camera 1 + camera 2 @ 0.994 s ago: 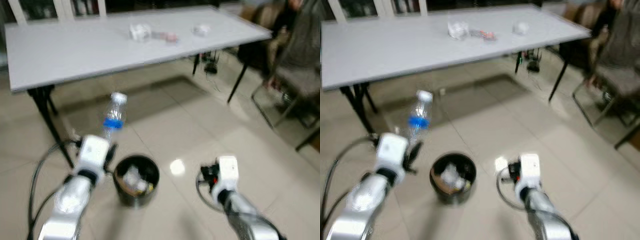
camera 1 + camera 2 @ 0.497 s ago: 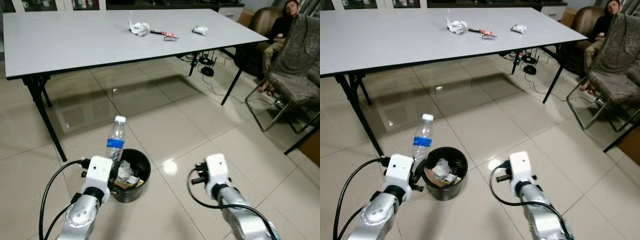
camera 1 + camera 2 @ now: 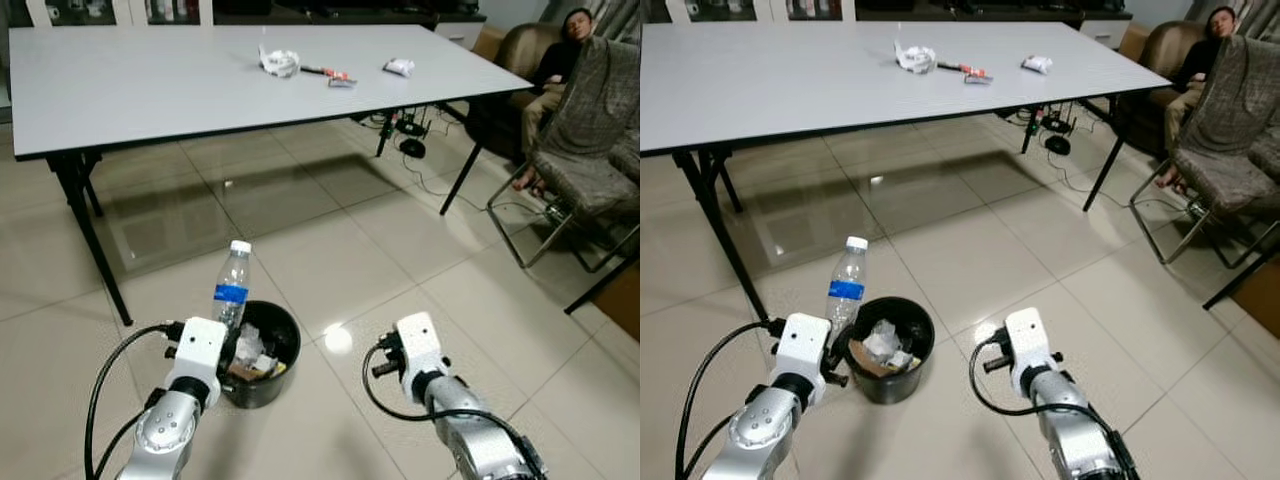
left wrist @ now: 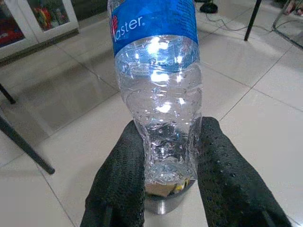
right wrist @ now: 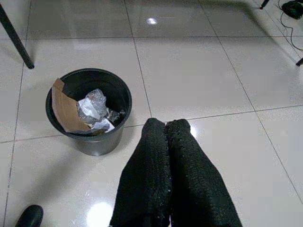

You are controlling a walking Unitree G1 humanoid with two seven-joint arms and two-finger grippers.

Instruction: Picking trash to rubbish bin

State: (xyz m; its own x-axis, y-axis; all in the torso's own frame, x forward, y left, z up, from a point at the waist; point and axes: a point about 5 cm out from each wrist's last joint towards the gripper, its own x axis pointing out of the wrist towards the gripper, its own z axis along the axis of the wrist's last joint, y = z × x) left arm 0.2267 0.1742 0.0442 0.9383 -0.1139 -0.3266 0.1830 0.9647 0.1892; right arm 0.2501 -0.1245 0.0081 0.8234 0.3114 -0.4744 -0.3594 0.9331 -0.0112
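My left gripper point(image 4: 165, 156) is shut on a clear plastic water bottle point(image 3: 232, 285) with a blue label and white cap, held upright over the left rim of a black rubbish bin point(image 3: 283, 340). The bin point(image 5: 90, 111) stands on the tiled floor and holds cardboard and crumpled plastic. My right gripper point(image 5: 165, 130) is shut with nothing in it, low over the floor to the right of the bin. A crumpled white wrapper point(image 3: 278, 62), a small red and black piece point(image 3: 335, 77) and another white wad point(image 3: 398, 67) lie on the far part of the grey table point(image 3: 120, 90).
The table's black legs point(image 3: 90, 235) stand left of the bin. A person sits in a brown armchair point(image 3: 525, 60) at the far right. A metal-framed chair with a grey cloth point(image 3: 585, 140) stands to the right. Cables point(image 3: 410, 135) lie under the table.
The view has sharpened and shifted slightly as the camera moved. The bottle stays in my left gripper by the bin's rim. My right arm has drifted a little left.
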